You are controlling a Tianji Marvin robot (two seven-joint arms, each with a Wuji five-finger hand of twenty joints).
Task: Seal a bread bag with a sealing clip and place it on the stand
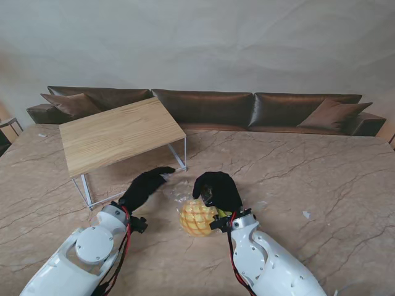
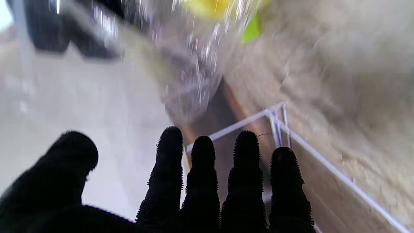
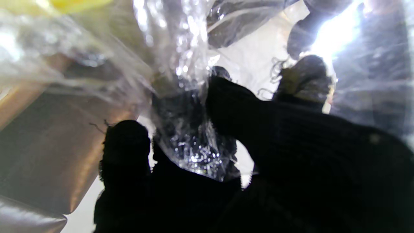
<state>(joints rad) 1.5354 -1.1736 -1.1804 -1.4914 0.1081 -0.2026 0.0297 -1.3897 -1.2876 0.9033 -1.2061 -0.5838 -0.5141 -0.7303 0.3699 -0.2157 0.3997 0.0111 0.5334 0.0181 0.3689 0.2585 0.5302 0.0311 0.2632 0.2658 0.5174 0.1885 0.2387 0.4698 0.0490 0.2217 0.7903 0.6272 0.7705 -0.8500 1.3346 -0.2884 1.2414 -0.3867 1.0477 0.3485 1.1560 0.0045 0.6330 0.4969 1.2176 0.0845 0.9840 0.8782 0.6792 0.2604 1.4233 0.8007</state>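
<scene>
The bread bag (image 1: 197, 216) holds a yellow criss-cross bun and hangs just over the marble table between my two arms. My right hand (image 1: 216, 190) is shut on the bag's gathered clear neck; the crinkled plastic (image 3: 190, 142) runs between its black fingers (image 3: 126, 145). My left hand (image 1: 145, 187) lies to the left of the bag, fingers straight and apart, holding nothing. In the left wrist view the fingers (image 2: 202, 168) point toward the stand's white frame (image 2: 275, 119), with the bag (image 2: 194, 64) blurred beyond. A green sliver (image 2: 252, 30) shows by the bun. I cannot make out a sealing clip.
The stand (image 1: 117, 132), a light wooden top on thin white wire legs (image 1: 86, 188), sits at the far left, close beyond my left hand. A brown leather sofa (image 1: 247, 108) lines the table's far edge. Small white scraps (image 1: 306, 214) lie on the marble (image 1: 308, 179) to the right.
</scene>
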